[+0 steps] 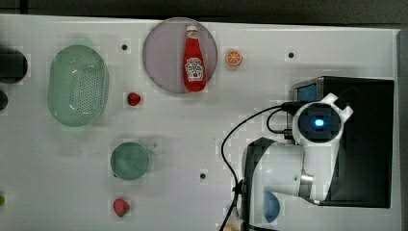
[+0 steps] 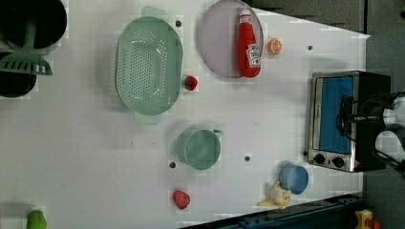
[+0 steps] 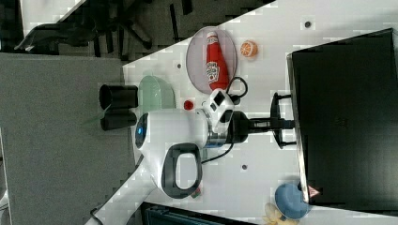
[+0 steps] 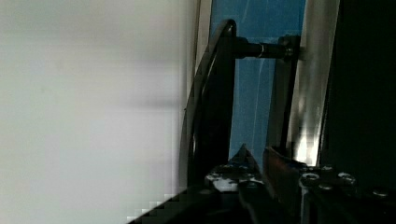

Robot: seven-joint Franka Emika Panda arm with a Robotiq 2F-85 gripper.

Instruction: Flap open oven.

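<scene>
The oven [image 1: 365, 144] stands at the top view's right, black on top, with a silver front frame [image 2: 313, 119] and a blue glass door [image 2: 334, 117] that lies flush against the frame. The dark bar handle [image 4: 212, 102] stands off the glass on posts. In the right view my gripper [image 3: 277, 124] reaches the middle of the handle [image 3: 278, 101] from the front. My fingers [image 4: 280, 163] close around the bar's lower end in the wrist view. My wrist [image 1: 320, 122] hangs over the oven's front edge and hides the handle from above.
A blue cup [image 2: 293, 179] and a yellow toy [image 2: 276, 195] sit just beside the oven's knobs [image 2: 329, 160]. Farther off are a ketchup bottle [image 1: 194, 60] on a purple plate [image 1: 161, 55], an orange slice [image 1: 234, 57], a green colander [image 1: 77, 84] and a green cup [image 1: 130, 160].
</scene>
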